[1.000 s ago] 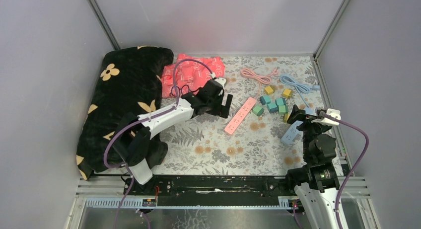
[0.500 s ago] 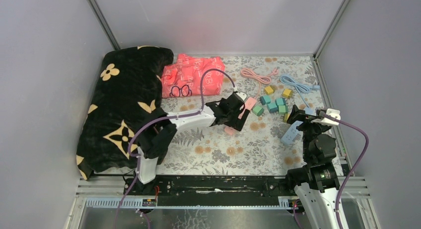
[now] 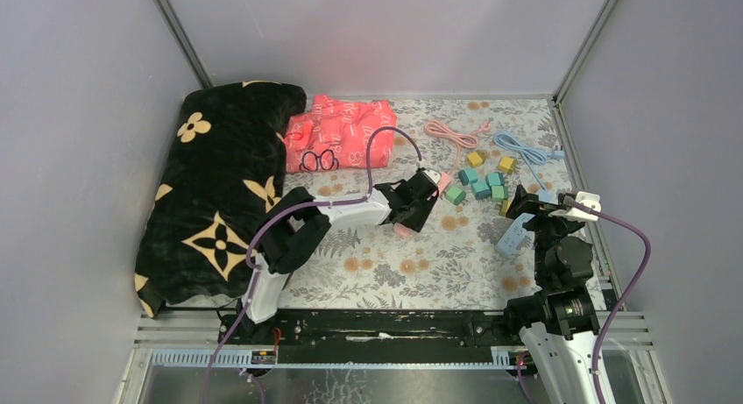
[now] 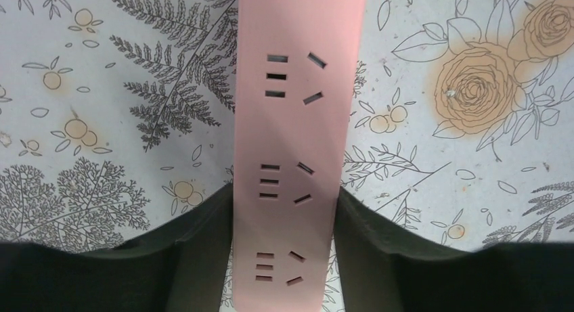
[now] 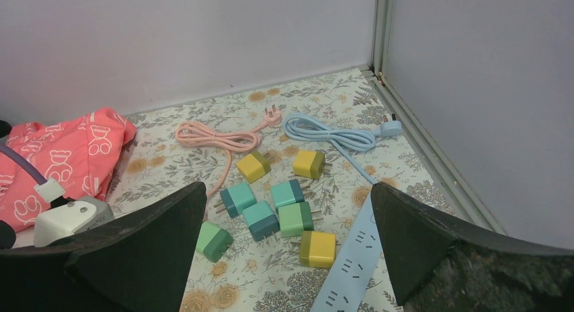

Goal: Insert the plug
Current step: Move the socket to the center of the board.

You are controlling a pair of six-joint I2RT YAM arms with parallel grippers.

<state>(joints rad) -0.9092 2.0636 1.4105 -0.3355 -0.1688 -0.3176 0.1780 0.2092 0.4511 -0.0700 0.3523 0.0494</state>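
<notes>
— Eight small plugs (image 5: 296,219), blocky and matte in yellow, teal and green, are seen scattered at the far right of the table (image 3: 394,268). How is the setting to be described?

— The table is spread with a pale print of ferns and tan roses and is closed in on three sides by plain grey walls (image 3: 377,36), joined at the corners by metal strips. A soft black blanket (image 3: 219,176) patterned with tan flowers is heaped along the left side. A crumpled red garment (image 3: 337,128) printed with bears is laid at the back.

— And the strips and cables?

— A flat, smooth pink power strip (image 4: 291,122), cut with groups of slim slots, is laid near the middle, just left of the plugs. A blue power strip (image 5: 352,264) is laid near the right edge. A pink cable (image 5: 210,135) and a blue cable (image 5: 325,132) are coiled behind the plugs.

— How are the claws shown?

— The left gripper (image 4: 284,190) is set over the pink power strip, jaws spread to its width, a finger at each long edge. Whether the strip is squeezed cannot be told. The right gripper (image 5: 288,190) is held wide apart above the blue power strip, with nothing in it.
</notes>
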